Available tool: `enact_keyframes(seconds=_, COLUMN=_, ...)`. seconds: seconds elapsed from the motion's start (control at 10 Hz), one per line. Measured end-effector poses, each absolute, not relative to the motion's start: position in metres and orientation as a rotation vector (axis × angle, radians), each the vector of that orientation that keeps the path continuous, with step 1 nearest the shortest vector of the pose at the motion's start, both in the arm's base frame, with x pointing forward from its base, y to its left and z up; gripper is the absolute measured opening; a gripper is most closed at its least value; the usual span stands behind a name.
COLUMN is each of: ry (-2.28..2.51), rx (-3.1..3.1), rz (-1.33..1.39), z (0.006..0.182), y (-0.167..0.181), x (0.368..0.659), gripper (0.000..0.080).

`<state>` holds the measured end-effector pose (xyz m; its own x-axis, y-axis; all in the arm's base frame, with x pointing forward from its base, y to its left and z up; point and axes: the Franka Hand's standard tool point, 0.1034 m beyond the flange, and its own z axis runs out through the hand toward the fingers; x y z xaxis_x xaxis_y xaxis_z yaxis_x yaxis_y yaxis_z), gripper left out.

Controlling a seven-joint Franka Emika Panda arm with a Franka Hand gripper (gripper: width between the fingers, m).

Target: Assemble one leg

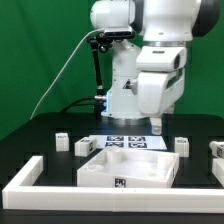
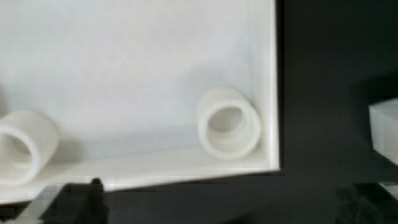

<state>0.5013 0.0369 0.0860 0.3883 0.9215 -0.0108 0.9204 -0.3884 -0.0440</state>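
Observation:
Several small white legs stand on the black table: two at the exterior view's left (image 1: 60, 142) (image 1: 84, 147) and two at its right (image 1: 182, 145) (image 1: 215, 148). The large white square tray panel (image 1: 128, 166) lies in the middle. My gripper (image 1: 155, 124) hangs just behind the panel's far right part, holding nothing. In the wrist view the gripper (image 2: 228, 206) is open and empty, with dark fingertips (image 2: 80, 200) at the frame's edge. It is above the panel's corner (image 2: 125, 70), which shows two round sockets (image 2: 228, 122) (image 2: 22, 142). A white block (image 2: 382, 126), probably a leg, sits beside the panel.
The marker board (image 1: 125, 142) lies behind the tray panel. The long white L-shaped border bar (image 1: 28, 173) runs along the exterior view's left, front and right. The robot's base (image 1: 120, 90) and a black cable stand at the back.

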Motion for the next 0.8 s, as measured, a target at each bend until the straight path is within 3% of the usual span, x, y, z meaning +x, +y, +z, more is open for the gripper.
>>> enact_keyframes(seconds=0.5, ry=-1.717, rx=-2.591, rz=0.054, z=0.082, y=0.035, x=0.5, gripper=0.065)
enact_keyframes(seconds=0.8, ry=-1.774, rx=-2.552, rz=0.006, z=0.048, y=0.023, x=0.477, gripper=0.065)
